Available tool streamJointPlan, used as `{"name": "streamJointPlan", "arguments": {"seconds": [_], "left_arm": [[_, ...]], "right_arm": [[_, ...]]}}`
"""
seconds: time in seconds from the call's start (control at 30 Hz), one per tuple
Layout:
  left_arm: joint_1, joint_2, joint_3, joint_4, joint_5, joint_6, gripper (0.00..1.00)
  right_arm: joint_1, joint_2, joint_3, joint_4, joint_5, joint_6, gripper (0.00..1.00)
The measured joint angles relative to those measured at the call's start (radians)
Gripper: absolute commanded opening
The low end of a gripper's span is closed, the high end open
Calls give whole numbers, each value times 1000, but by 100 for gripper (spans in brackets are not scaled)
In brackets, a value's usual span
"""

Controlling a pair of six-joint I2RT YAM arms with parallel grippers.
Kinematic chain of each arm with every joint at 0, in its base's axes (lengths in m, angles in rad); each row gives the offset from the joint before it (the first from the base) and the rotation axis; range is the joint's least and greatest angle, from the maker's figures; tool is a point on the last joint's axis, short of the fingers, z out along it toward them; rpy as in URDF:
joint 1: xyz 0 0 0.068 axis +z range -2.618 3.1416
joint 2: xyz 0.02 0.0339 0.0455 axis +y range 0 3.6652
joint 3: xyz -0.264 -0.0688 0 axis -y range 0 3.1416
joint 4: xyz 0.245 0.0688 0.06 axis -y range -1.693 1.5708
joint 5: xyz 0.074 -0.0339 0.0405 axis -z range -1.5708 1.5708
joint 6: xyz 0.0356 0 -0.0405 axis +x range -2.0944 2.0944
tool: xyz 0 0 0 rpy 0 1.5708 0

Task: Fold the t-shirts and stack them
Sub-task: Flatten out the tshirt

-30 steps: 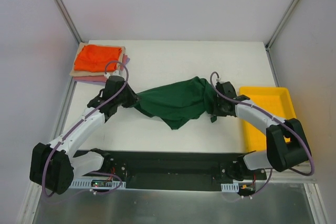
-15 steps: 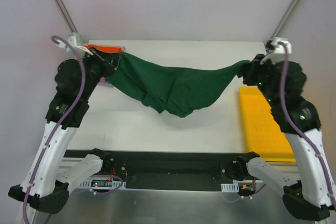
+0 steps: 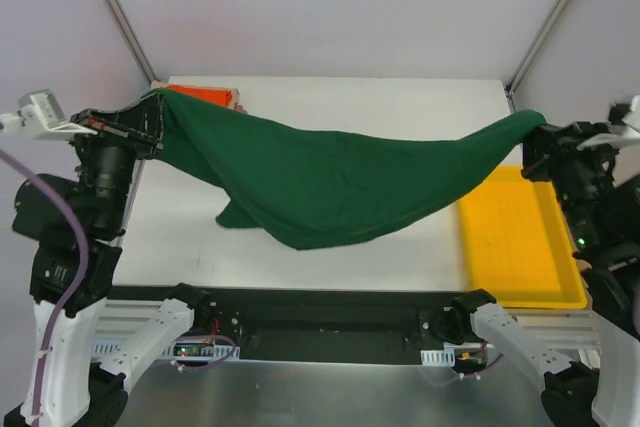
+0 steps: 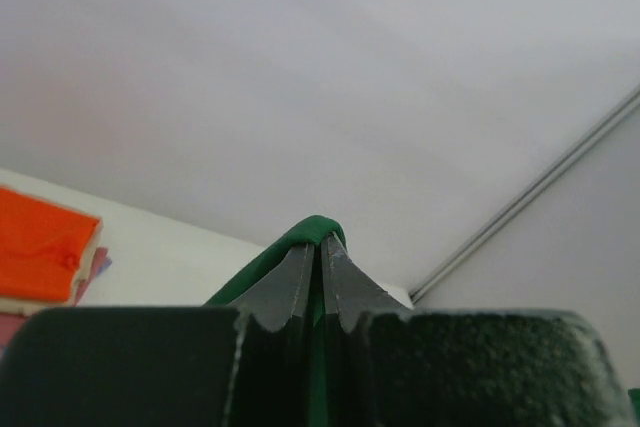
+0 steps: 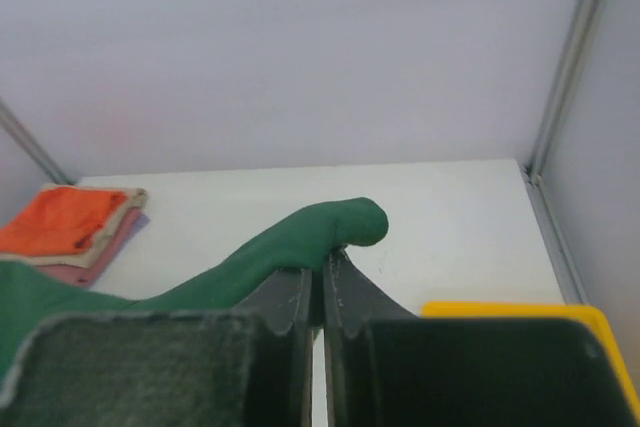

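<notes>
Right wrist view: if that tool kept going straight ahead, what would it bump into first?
Apart from the dark green cloth t-shirt pinched in the right tool, the way looks free until the white wall beyond the table; depth is unclear.

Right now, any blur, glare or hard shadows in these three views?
Top external: even light, no glare, dark green cloth t-shirt reads clearly. Left wrist: left gripper body soft, out of focus. Right wrist: right gripper likewise blurred up close.
</notes>
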Motion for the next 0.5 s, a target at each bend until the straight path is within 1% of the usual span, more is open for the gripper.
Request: {"name": "streamJointPlan", "arguments": {"seconds": [0.13,0.2,0.3,0.33,0.37,0.4,0.43,0.47,0.5], "left_arm": [[0,61,-78,-2,-63,13,0],[3,143,-133,2,-81,14,0],[33,297,-219,8,-49,-5,0],[47,353,-248,9,-26,-14,5],[61,418,-281,11,4,-24,15],[73,482,-312,10,36,-33,34],[80,535,-330,2,59,-36,54],[87,600,-344,-8,86,-38,72],[92,661,-351,-14,113,-37,81]], "right_arm": [[-6,105,-41,-18,136,-23,0],[-60,228,-54,-15,173,-31,0],[-167,432,-77,21,160,-37,0],[-196,511,-87,39,148,-42,2],[-219,591,-98,58,138,-48,3],[-236,668,-108,74,126,-56,3],[-245,727,-113,85,119,-64,8],[-254,804,-114,98,112,-77,18],[-258,860,-113,111,107,-85,29]]}}
